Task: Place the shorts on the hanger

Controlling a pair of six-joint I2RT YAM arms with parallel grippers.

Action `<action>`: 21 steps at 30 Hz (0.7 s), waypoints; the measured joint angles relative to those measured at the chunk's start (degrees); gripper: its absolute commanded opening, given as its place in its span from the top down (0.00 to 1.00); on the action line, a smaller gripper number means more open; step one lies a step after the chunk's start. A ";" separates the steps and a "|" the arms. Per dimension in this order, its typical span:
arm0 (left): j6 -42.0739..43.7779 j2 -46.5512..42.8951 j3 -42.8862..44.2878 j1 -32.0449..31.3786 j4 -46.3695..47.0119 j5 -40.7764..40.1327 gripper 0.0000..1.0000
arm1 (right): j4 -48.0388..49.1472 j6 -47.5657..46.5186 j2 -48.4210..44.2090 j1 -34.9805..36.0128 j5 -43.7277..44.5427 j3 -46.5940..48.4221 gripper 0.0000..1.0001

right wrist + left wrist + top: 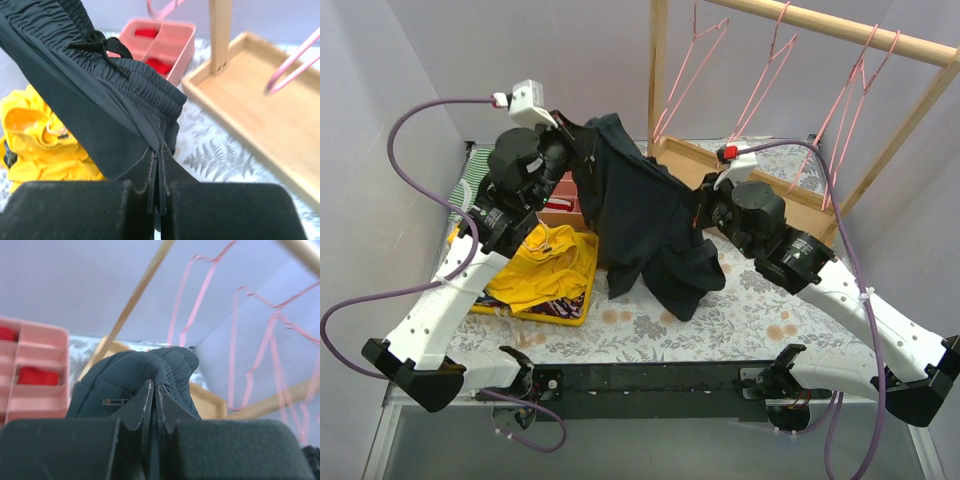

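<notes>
The dark navy shorts (640, 215) hang stretched in the air between both arms, their legs drooping to the table. My left gripper (572, 135) is shut on the upper end of the waistband (170, 365). My right gripper (698, 200) is shut on the other end of the waistband (145, 90), lower and to the right. Several pink wire hangers (695, 50) hang from the wooden rail behind the shorts; they also show in the left wrist view (235, 340). No hanger touches the shorts.
A wooden rack (840, 30) with a tray base (790, 200) stands at the back right. A yellow garment (545, 265) lies in a yellow tray at the left. A pink compartment box (560, 205) sits behind it. A striped cloth (470, 175) lies far left.
</notes>
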 measured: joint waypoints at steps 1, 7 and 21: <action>0.61 0.52 2.14 0.00 0.55 1.22 1.00 | -0.76 -0.83 0.00 0.09 0.87 2.25 0.99; 1.75 4.20 11.54 0.00 3.02 7.10 1.00 | -2.10 -5.81 -0.79 0.09 5.51 12.04 0.97; -3.56 -19.32 -31.23 1.01 -5.22 4.57 1.00 | 2.58 3.26 -2.71 11.78 -8.90 -28.41 0.23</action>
